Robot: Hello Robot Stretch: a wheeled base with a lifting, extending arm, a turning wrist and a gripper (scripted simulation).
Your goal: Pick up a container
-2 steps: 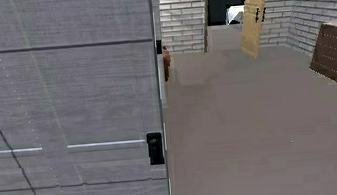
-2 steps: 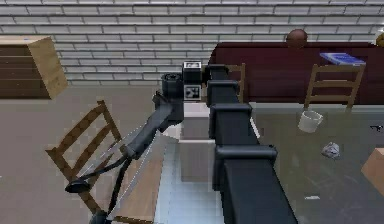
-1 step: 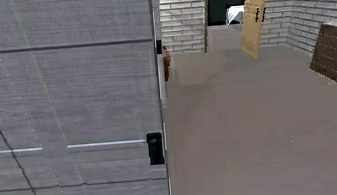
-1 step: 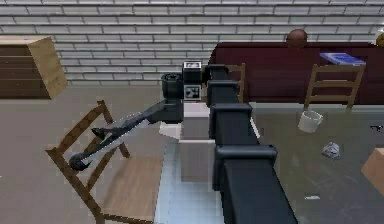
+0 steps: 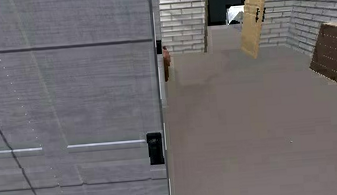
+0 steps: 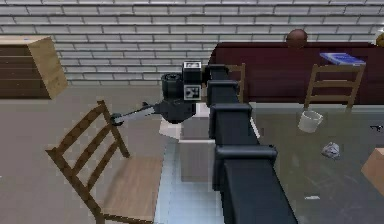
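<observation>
— Where is the container?
— A small white container [image 6: 311, 121] stands on a grey tabletop at the right of the arm side view. It is just below the dark red table [image 6: 270, 70] and near a wooden chair [image 6: 335, 85].
— And the gripper?
— The gripper [image 6: 118, 119] is left of centre, pointing toward a second chair [image 6: 95, 165] at lower left, well apart from the container. I cannot tell whether its fingers are apart or together, nor whether it holds anything.
— Ahead?
— A grey door [image 5: 66, 93] on the forward view's left.
</observation>
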